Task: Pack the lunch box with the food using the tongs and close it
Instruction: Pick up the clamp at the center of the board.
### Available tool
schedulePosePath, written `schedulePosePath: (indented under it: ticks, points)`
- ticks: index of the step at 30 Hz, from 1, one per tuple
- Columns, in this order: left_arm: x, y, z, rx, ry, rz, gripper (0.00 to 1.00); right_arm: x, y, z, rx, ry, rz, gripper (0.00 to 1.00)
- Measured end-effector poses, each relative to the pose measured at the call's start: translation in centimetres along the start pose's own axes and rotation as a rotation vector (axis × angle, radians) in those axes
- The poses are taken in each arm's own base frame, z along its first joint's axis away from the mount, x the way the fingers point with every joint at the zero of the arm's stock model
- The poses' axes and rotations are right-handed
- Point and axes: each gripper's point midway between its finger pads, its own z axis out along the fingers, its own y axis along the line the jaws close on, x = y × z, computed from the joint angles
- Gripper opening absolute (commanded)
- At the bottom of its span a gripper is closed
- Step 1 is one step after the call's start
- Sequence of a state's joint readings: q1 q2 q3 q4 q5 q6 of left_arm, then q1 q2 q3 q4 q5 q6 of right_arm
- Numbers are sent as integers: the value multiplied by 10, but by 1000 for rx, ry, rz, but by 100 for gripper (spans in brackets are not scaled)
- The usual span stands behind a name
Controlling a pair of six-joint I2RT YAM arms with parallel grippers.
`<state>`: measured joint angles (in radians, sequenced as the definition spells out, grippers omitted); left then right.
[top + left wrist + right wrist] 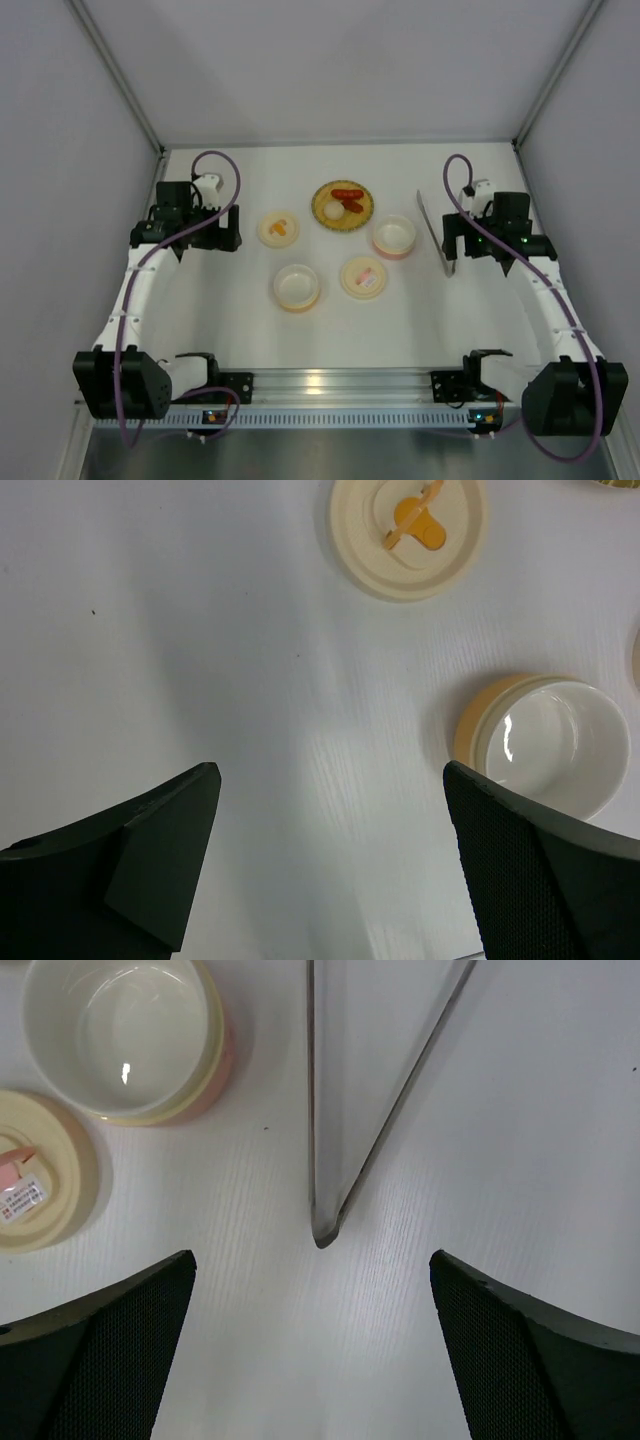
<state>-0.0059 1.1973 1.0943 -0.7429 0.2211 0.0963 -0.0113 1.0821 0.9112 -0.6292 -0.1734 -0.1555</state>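
Right fingers (120,1340) wide apart, empty; tongs (322,1222) just ahead, joined end centred. Left fingers (160,830) same.

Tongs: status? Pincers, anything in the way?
Left pincer, right pincer open, empty. Tongs lying on table by right pincer, not gripped. Nothing across them.

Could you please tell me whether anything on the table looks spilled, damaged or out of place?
Nothing stands out. The food sits on the woven plate, the orange bowl and the pink bowl stand upright and empty beside their lids, and the tongs lie flat on the table.
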Motion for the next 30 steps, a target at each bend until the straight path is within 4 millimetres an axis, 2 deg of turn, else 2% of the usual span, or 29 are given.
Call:
schedulePosePath:
  ticks: [10, 17, 30]
  points:
    - [-2, 5, -4, -34, -14, 0, 98, 16, -7, 8, 21, 49, 32, 99]
    - [-2, 5, -4, -34, -14, 0, 98, 38, -15, 30, 46, 179, 62, 99]
    - [1, 6, 1, -31, 6, -2, 98, 50, -30, 67, 101, 308, 112, 100]
